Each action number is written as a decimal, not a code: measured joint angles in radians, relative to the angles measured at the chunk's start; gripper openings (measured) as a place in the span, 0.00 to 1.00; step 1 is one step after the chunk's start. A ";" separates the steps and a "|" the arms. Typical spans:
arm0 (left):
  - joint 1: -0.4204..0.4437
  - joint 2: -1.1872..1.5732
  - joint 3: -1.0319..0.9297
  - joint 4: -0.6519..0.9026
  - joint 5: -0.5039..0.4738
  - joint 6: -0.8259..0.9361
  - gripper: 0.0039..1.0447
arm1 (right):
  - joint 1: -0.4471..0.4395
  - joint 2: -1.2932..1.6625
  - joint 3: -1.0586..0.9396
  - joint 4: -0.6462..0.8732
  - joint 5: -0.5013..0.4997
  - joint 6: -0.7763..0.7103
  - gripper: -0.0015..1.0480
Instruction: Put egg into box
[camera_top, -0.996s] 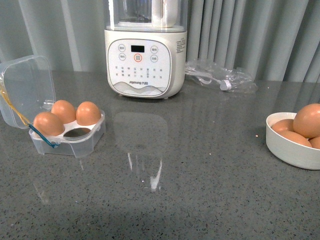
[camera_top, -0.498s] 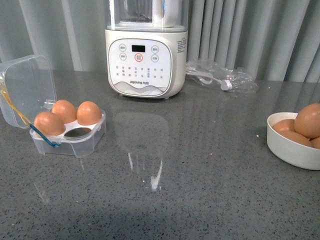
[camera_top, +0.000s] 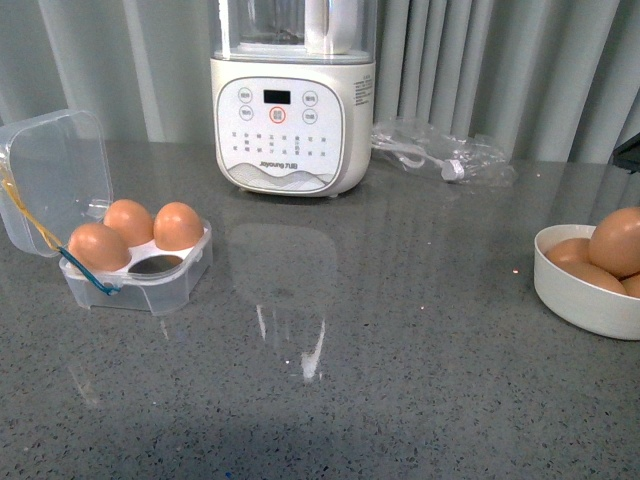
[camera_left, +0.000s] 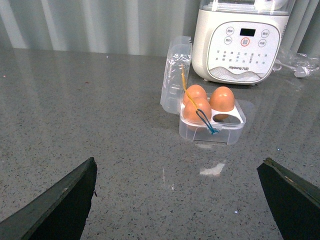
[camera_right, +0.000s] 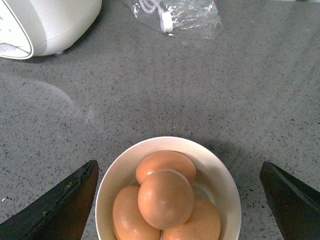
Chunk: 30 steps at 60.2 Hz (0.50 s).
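The right gripper (camera_right: 180, 205) is hanging above the round white bowl (camera_right: 117, 175), its two dark fingers (camera_right: 62, 205) spread wide to either side of the rim and gripping nothing. The egg (camera_right: 166, 198) is lying on top of the pile in that bowl, resting on three other brown eggs (camera_right: 165, 165) packed under and around it. In the front view the same egg (camera_top: 617, 241) is showing as the highest one in the bowl (camera_top: 575, 300), which is sitting at the right edge of the grey speckled countertop (camera_top: 400, 340).

The box (camera_top: 150, 290) is sitting well apart from the bowl, on the left side of the countertop, with its clear hinged lid (camera_top: 55, 170) standing open behind it. Three boxed eggs (camera_top: 128, 220) are filling three of its four cells, and the fourth cell (camera_top: 157, 264), on the near side, is showing only its dark hollow. A thin yellow band is running across the lid, and a blue one is hanging over the front corner of the box.

The left gripper (camera_left: 175, 210) is hovering over bare countertop, facing the box (camera_left: 210, 134), its fingers (camera_left: 60, 210) likewise spread far apart with nothing between them.

A white Joyoung appliance (camera_top: 290, 125) with a touch panel is standing at the back of the countertop in front of a grey curtain (camera_top: 480, 60), and a crumpled clear plastic bag (camera_top: 440, 155) holding a white cable is lying just to its right
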 joint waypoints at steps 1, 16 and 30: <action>0.000 0.000 0.000 0.000 0.000 0.000 0.94 | 0.000 0.003 0.003 -0.004 -0.002 0.000 0.93; 0.000 0.000 0.000 0.000 0.000 0.000 0.94 | 0.009 0.069 0.027 -0.018 -0.027 -0.008 0.93; 0.000 0.000 0.000 0.000 0.000 0.000 0.94 | 0.010 0.113 0.022 0.006 -0.035 -0.009 0.93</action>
